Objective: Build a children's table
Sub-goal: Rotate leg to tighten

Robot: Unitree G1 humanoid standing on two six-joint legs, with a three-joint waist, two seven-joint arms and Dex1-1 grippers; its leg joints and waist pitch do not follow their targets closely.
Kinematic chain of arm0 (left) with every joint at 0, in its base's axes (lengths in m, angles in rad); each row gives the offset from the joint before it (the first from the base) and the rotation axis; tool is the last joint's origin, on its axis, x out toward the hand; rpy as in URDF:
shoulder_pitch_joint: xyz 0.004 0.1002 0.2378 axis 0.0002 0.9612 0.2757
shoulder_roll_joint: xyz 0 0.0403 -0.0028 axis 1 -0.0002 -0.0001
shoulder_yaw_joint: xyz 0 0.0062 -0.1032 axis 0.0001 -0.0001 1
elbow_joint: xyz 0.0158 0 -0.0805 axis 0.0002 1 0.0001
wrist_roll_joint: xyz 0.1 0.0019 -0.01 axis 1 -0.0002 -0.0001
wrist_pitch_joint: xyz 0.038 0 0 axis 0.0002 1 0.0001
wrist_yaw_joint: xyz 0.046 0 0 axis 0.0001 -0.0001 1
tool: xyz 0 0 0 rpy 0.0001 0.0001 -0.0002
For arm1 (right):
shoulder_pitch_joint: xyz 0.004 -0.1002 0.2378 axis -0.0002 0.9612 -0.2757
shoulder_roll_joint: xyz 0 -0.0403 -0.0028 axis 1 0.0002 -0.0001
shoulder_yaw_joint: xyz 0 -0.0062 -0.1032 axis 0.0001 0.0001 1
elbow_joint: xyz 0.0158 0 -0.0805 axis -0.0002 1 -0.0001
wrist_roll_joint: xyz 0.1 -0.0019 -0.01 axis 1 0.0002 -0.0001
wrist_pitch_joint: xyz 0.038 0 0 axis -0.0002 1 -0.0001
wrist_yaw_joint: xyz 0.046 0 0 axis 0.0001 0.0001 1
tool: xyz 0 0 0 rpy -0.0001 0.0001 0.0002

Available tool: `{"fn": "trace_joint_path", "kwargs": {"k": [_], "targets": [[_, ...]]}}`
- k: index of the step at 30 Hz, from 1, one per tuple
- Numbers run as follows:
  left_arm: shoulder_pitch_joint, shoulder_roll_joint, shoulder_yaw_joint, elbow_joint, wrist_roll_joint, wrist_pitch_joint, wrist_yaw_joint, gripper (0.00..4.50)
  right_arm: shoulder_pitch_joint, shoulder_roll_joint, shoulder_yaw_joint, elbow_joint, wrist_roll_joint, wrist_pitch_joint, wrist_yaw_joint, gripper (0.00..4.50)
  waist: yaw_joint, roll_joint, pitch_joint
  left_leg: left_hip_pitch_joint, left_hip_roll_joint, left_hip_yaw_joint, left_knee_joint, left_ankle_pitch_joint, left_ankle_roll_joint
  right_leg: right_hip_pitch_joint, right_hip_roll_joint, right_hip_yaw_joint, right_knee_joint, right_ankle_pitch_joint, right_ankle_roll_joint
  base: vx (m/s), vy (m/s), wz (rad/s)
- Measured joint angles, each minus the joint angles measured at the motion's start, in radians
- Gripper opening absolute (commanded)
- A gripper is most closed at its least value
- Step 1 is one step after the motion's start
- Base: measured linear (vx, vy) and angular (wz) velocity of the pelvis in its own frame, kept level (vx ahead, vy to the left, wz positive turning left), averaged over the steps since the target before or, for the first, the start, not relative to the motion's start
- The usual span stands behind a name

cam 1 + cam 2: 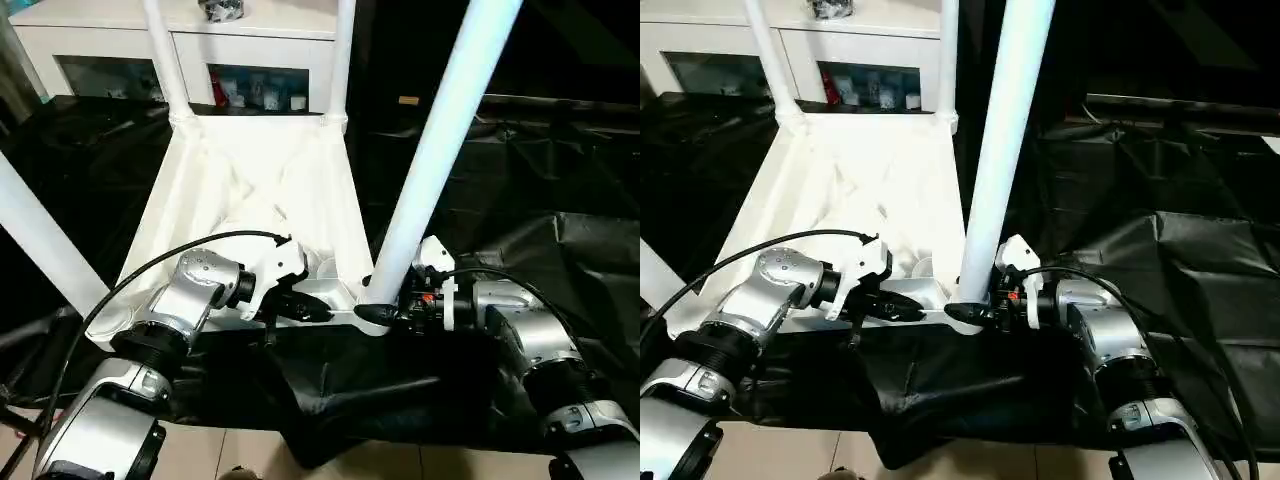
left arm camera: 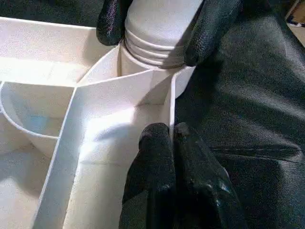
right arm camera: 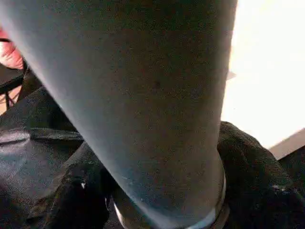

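White plastic rectangular tabletop lies ribbed underside up on black-sheeted counter, at scene centre. Four tapered white tube legs stand in its corner sockets: 11 o'clock, 12 o'clock, 9 o'clock, and near-right leg at 5 o'clock of the top. Left end effector: fingers pressed together, pinching a thin rib beside that socket. Right end effector: fingers either side of the near-right leg's base, touching it.
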Motion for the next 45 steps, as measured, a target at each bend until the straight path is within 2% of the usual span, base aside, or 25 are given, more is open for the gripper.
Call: {"fn": "trace_joint_path", "kwargs": {"k": [3,4,9,12,13,15,16,19,20,28,31,35,38,40,41,45], "targets": [[0.0,-0.016,0.024,0.02,0.005,0.007,0.097,0.0,-0.015,0.059,-0.04,0.052,-0.007,-0.017,-0.153,2.72,-0.009,0.0,0.0,0.002,0.0,0.0,0.0,0.0,0.0,0.001,0.0,0.002,0.001,0.0,0.0,0.0,0.0,0.0],[-0.004,-0.03,0.035,0.028,0.017,0.011,0.149,0.0,-0.033,0.086,-0.056,0.083,-0.011,-0.023,-0.234,2.71,-0.02,0.0,0.0,0.003,-0.001,0.0,0.001,0.0,0.0,0.001,0.0,0.003,0.001,0.0,0.001,0.0,0.0,0.0],[-0.024,-0.105,0.049,0.045,0.047,0.064,0.32,0.0,-0.094,0.159,-0.099,0.171,-0.034,-0.032,-0.516,2.7,-0.052,-0.001,-0.001,0.004,-0.003,-0.001,0.001,0.001,0.0,0.002,0.0,0.005,0.0,-0.003,0.006,0.0,0.0,0.0],[-0.031,-0.139,0.059,0.045,0.061,0.093,0.395,0.0,-0.123,0.198,-0.114,0.206,-0.054,-0.041,-0.656,2.7,-0.059,0.0,-0.002,0.004,-0.003,-0.001,0.001,0.001,0.0,0.002,0.0,0.004,0.001,-0.002,0.006,0.0,0.0,0.0],[-0.034,-0.149,0.06,0.045,0.062,0.103,0.417,0.0,-0.13,0.207,-0.116,0.213,-0.058,-0.042,-0.694,3.05,-0.06,0.0,-0.002,0.004,-0.003,-0.001,0.001,0.001,0.0,0.002,0.0,0.004,0.001,-0.002,0.006,0.0,0.0,0.0],[-0.034,-0.159,0.06,0.043,0.066,0.107,0.427,0.0,-0.132,0.213,-0.12,0.222,-0.065,-0.054,-0.712,3.05,-0.06,0.001,-0.003,0.004,-0.003,-0.001,0.001,0.0,0.0,0.002,0.0,0.004,0.0,-0.001,0.003,0.0,0.0,0.0],[-0.033,-0.16,0.058,0.039,0.069,0.107,0.426,0.0,-0.133,0.213,-0.126,0.224,-0.067,-0.058,-0.703,3.46,-0.059,0.001,-0.004,0.004,-0.003,0.0,0.0,0.0,0.0,0.003,0.0,0.005,0.0,0.0,0.002,0.0,0.0,0.0],[-0.029,-0.159,0.055,0.027,0.071,0.107,0.416,0.0,-0.133,0.212,-0.131,0.225,-0.068,-0.069,-0.676,3.52,-0.056,0.002,-0.004,0.003,-0.003,0.0,-0.001,0.0,0.0,0.002,0.0,0.004,0.0,0.0,0.002,0.0,0.0,0.0],[-0.027,-0.155,0.054,0.021,0.071,0.107,0.408,0.0,-0.132,0.208,-0.13,0.226,-0.07,-0.075,-0.66,3.77,-0.055,0.002,-0.003,0.003,-0.003,-0.001,-0.002,0.0,0.0,0.002,0.0,0.004,0.0,0.0,0.002,0.0,0.0,0.0],[-0.004,-0.087,0.033,-0.025,0.046,0.083,0.236,0.0,-0.088,0.101,-0.073,0.178,-0.054,-0.122,-0.346,3.77,-0.047,0.002,-0.003,0.0,-0.003,0.0,-0.003,-0.001,0.002,0.0,0.001,0.003,-0.001,-0.002,0.003,0.0,0.0,0.0],[0.001,-0.063,0.026,-0.032,0.025,0.076,0.17,0.0,-0.071,0.063,-0.054,0.151,-0.034,-0.11,-0.221,3.77,-0.034,0.003,-0.002,0.0,-0.003,0.0,-0.003,0.0,0.004,-0.001,0.0,0.003,-0.001,-0.002,0.003,0.0,0.0,0.0],[0.002,-0.044,0.015,-0.032,0.017,0.066,0.097,0.0,-0.038,0.009,-0.031,0.08,-0.005,-0.048,-0.083,3.77,-0.014,0.003,-0.002,0.001,-0.002,0.0,-0.001,0.0,0.003,-0.001,0.0,0.004,-0.001,-0.002,0.003,0.0,0.0,0.0],[0.002,-0.035,0.01,-0.028,0.017,0.054,0.054,0.0,-0.025,-0.024,-0.009,0.04,0.002,-0.007,-0.009,3.44,-0.007,0.003,-0.001,0.0,-0.002,0.0,0.0,0.0,0.003,0.0,0.0,0.004,-0.001,-0.002,0.003,0.0,0.0,0.0],[0.002,-0.027,0.002,-0.021,0.01,0.04,0.024,0.0,-0.015,-0.034,-0.004,0.019,0.007,0.014,0.023,3.39,-0.003,0.002,-0.001,0.0,-0.002,0.0,0.0,0.0,0.002,0.0,0.0,0.004,-0.001,-0.002,0.003,0.0,0.0,0.0],[0.002,-0.023,-0.001,-0.02,0.007,0.036,0.014,0.0,-0.011,-0.036,-0.002,0.01,0.007,0.02,0.037,3.12,-0.001,0.002,-0.001,0.0,-0.002,0.0,0.0,0.0,0.002,0.0,0.0,0.004,-0.001,-0.002,0.003,0.0,0.0,0.0],[0.002,-0.014,-0.004,-0.016,0.001,0.035,-0.002,0.0,-0.007,-0.035,0.001,0.002,0.008,0.028,0.044,2.96,-0.001,0.002,-0.001,0.0,-0.001,0.0,0.0,0.0,0.002,0.0,0.0,0.004,0.0,-0.002,0.003,0.0,0.0,0.0]]}}
